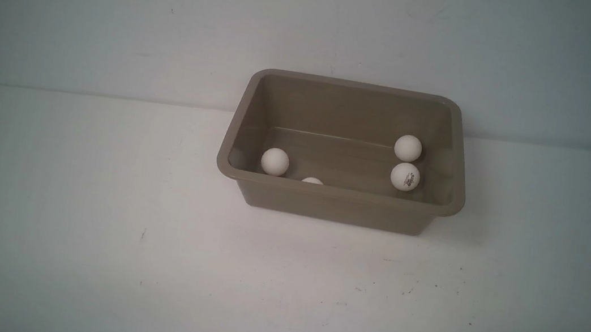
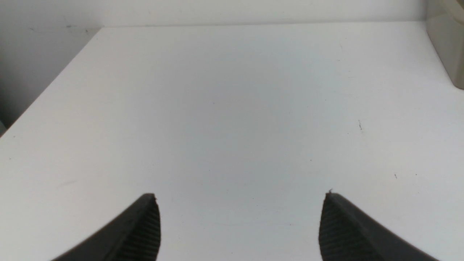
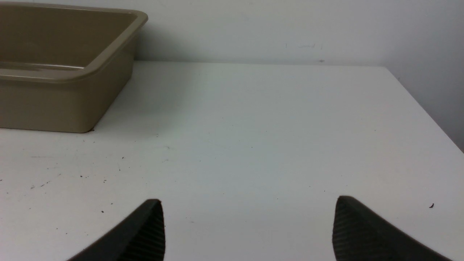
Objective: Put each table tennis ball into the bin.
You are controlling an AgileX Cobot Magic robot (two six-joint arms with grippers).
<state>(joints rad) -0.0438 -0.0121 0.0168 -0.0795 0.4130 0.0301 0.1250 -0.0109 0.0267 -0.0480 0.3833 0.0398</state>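
The left gripper [image 2: 241, 226] has its two ribbed fingers spread wide, with nothing between them; under it there is only the white table [image 2: 224, 108], and one corner of the bin shows at the edge of its view. The right gripper [image 3: 248, 230] is in the same condition — fingers far apart, empty, well above the table, with the bin [image 3: 69, 72] off to one side and well apart from it. Neither arm appears in the front view, so I judge that both are pulled back to the robot's side because nothing remains for them to pick.

All four table tennis balls lie on the floor of the bin [image 1: 340, 195]. One ball [image 1: 408, 148] sits near the right wall, and the ball with the dark logo [image 1: 405, 176] is just in front of it, perhaps touching. A third ball [image 1: 275, 161] rests near the left front corner, and the fourth ball [image 1: 312, 180] is mostly hidden behind the front rim. They probably rolled to these places after falling.

The balls are round and have no long axis; only the logo faces the camera. The bin's long axis runs left to right, parallel to the back wall, with its opening upward. No ball is visible on the table — the task looks complete.
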